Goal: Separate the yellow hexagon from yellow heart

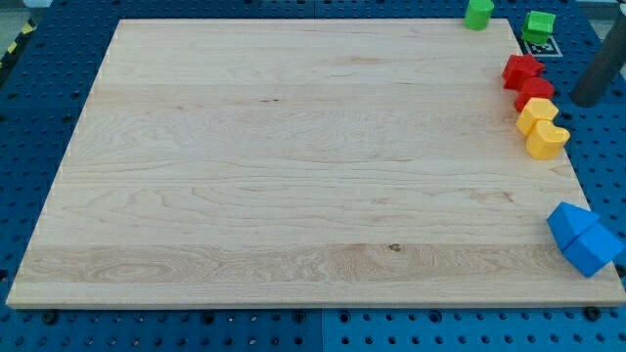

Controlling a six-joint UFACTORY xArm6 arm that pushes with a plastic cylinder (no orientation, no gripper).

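Observation:
The yellow hexagon point(535, 111) lies at the right edge of the wooden board point(293, 166). The yellow heart point(547, 141) sits just below it, touching it. My tip point(583, 101) is off the board's right edge, to the right of the hexagon and slightly above it, a short gap away and touching no block. The dark rod rises from the tip toward the view's upper right.
Two red blocks point(521, 70) point(534, 93) stand in a chain just above the hexagon, the lower one touching it. Two green blocks point(478, 13) point(538, 24) are at the top right. Two blue blocks point(567, 223) point(594, 250) sit together at the lower right edge.

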